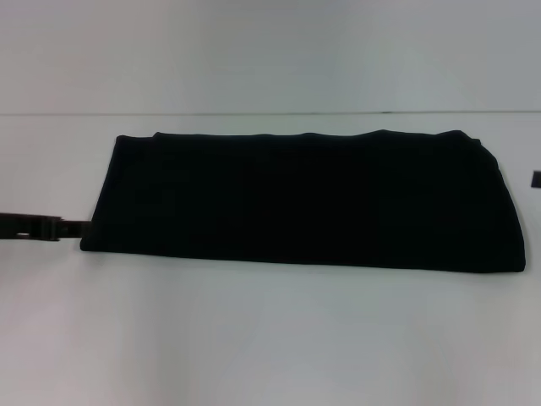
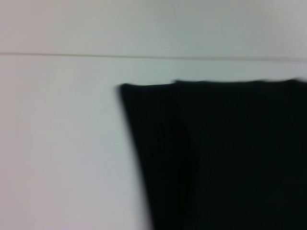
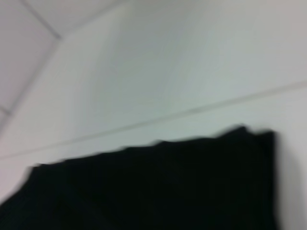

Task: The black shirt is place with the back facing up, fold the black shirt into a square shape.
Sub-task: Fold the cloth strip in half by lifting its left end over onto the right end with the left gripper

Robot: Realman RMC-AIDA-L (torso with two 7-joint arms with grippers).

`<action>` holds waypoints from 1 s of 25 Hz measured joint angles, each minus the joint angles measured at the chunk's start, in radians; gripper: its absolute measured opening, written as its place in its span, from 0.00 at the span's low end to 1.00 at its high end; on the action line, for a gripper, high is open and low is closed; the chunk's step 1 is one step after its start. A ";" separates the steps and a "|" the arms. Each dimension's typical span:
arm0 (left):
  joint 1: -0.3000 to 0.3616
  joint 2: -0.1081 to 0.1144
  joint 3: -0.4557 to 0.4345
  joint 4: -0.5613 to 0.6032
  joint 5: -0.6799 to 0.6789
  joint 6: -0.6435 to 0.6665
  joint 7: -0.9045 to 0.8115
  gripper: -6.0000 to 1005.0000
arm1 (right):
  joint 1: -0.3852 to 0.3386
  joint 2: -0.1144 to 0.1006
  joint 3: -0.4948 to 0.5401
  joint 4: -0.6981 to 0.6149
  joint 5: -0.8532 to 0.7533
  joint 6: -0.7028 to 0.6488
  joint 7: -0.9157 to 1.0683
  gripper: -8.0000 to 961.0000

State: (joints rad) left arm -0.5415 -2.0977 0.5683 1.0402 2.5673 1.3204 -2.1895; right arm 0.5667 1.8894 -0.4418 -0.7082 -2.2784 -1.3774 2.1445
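Leftmost, the left pincer [image 1: 74,227] reaches in low over the white bench [image 1: 270,338], its tip at the near left corner of the black shirt [image 1: 304,199]; whether it grips cannot be told. Folded into a long band, the shirt lies flat across the bench's middle. At the far right edge, only a dark sliver of the right pincer [image 1: 536,178] shows.

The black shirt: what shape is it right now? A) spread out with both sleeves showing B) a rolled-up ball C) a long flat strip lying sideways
C: in the head view the black shirt lies flat on the white table as a long band, much wider than deep.
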 joint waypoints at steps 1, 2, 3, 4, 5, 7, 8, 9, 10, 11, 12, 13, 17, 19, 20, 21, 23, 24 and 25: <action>-0.001 0.002 -0.009 0.004 -0.027 0.040 -0.019 0.31 | 0.000 0.000 0.002 0.001 0.021 -0.020 -0.017 0.64; -0.005 0.008 -0.022 0.001 -0.059 0.084 -0.043 0.35 | 0.000 -0.001 0.004 0.004 0.047 -0.039 -0.036 0.69; -0.011 0.014 -0.034 -0.009 -0.085 0.120 -0.068 0.38 | 0.001 -0.001 0.004 0.006 0.068 -0.056 -0.052 0.74; -0.019 0.022 -0.045 -0.025 -0.108 0.154 -0.093 0.41 | 0.003 -0.001 0.004 0.007 0.083 -0.070 -0.064 0.79; -0.026 0.030 -0.057 -0.042 -0.125 0.179 -0.115 0.45 | 0.006 -0.001 0.002 0.007 0.093 -0.079 -0.071 0.82; -0.046 0.047 -0.097 -0.093 -0.156 0.231 -0.160 0.52 | 0.018 -0.003 -0.003 0.008 0.100 -0.089 -0.082 0.88; -0.052 0.053 -0.116 -0.112 -0.164 0.245 -0.171 0.60 | 0.022 -0.003 -0.005 0.009 0.101 -0.091 -0.087 0.91; -0.052 0.053 -0.116 -0.112 -0.164 0.245 -0.171 0.69 | 0.028 -0.004 -0.006 0.013 0.101 -0.091 -0.097 0.94; -0.065 0.065 -0.160 -0.158 -0.178 0.265 -0.189 0.77 | 0.034 -0.004 -0.007 0.018 0.101 -0.091 -0.108 0.97; -0.070 0.073 -0.180 -0.193 -0.180 0.267 -0.204 0.80 | 0.040 -0.004 -0.008 0.027 0.102 -0.093 -0.119 0.97; -0.071 0.075 -0.187 -0.206 -0.181 0.267 -0.211 0.82 | 0.046 -0.004 -0.008 0.033 0.102 -0.093 -0.127 0.97; -0.073 0.078 -0.193 -0.223 -0.177 0.261 -0.230 0.84 | 0.052 -0.002 -0.008 0.038 0.102 -0.094 -0.132 0.97; -0.073 0.080 -0.194 -0.260 -0.154 0.236 -0.289 0.89 | 0.070 0.005 -0.009 0.038 0.103 -0.088 -0.134 0.97; -0.074 0.081 -0.193 -0.275 -0.135 0.217 -0.311 0.89 | 0.083 0.005 -0.010 0.037 0.102 -0.086 -0.134 0.97; -0.075 0.082 -0.193 -0.281 -0.124 0.207 -0.321 0.89 | 0.088 0.006 -0.012 0.036 0.101 -0.085 -0.134 0.97; -0.077 0.083 -0.192 -0.287 -0.106 0.193 -0.334 0.89 | 0.094 0.006 -0.015 0.036 0.100 -0.084 -0.134 0.97; -0.079 0.083 -0.190 -0.295 -0.078 0.172 -0.357 0.88 | 0.101 0.006 -0.021 0.034 0.100 -0.078 -0.135 0.97; -0.079 0.083 -0.190 -0.300 -0.070 0.162 -0.365 0.88 | 0.103 0.007 -0.023 0.034 0.100 -0.072 -0.135 0.97; -0.079 0.083 -0.189 -0.306 -0.063 0.153 -0.373 0.88 | 0.105 0.007 -0.025 0.034 0.100 -0.065 -0.136 0.97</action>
State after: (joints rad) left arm -0.6202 -2.0144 0.3790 0.7342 2.5048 1.4732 -2.5627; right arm 0.6719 1.8968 -0.4669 -0.6744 -2.1788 -1.4428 2.0086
